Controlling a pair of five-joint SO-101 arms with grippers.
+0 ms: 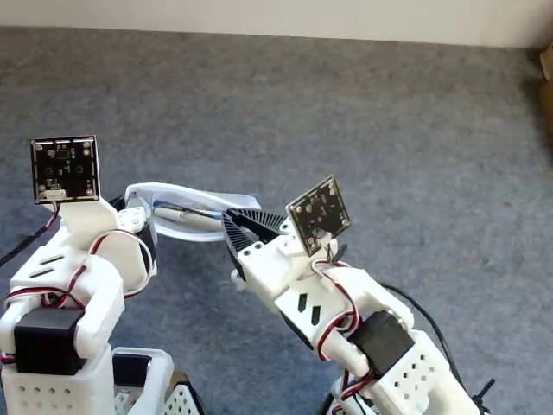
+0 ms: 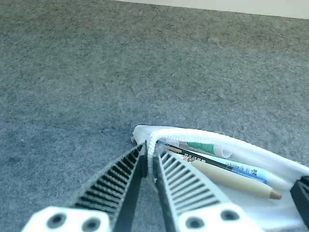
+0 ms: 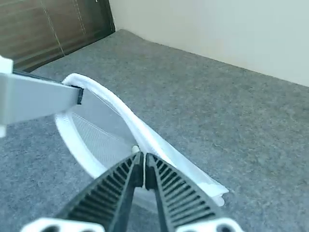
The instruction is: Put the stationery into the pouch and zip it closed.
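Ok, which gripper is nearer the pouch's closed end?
Right. The right gripper is shut over the pouch just short of the closed end; the left gripper pinches the rim at the opposite, open end.

The pouch [image 2: 241, 145] (its far end) is cut off at the left wrist view's edge.
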